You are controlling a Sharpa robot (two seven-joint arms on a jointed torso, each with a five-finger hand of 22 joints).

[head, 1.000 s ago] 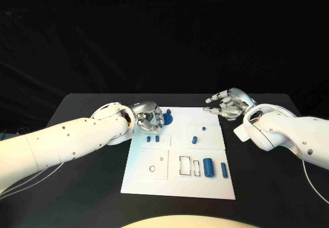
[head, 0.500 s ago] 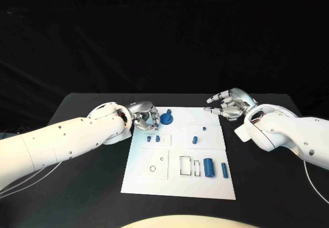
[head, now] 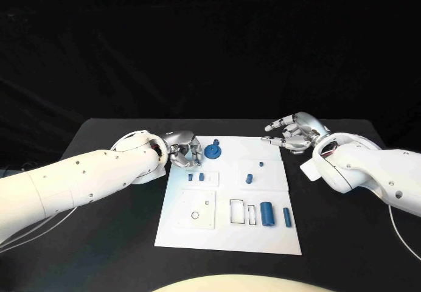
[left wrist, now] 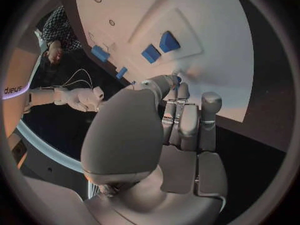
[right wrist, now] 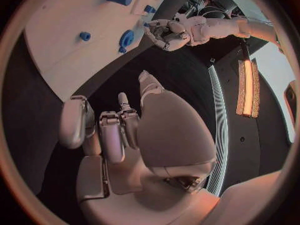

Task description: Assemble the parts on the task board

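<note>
The white board (head: pixel 230 201) lies in the middle of the black table (head: pixel 105 182). At its far left corner stands a round blue part (head: pixel 213 151), just beside the left hand (head: pixel 185 150) but apart from it; the hand's fingers are curled in and a small blue peg is in them. Nearer on the board, two small blue parts (head: pixel 196 177) stand side by side in a raised block, and two more (head: pixel 249 179) sit in the block to their right. Along the near right side lie a thick blue cylinder (head: pixel 266 215) and a thinner pin (head: pixel 287 217), next to two rectangular slots. The right hand (head: pixel 294 135) hangs over the table at the board's far right corner, fingers spread, holding nothing.
</note>
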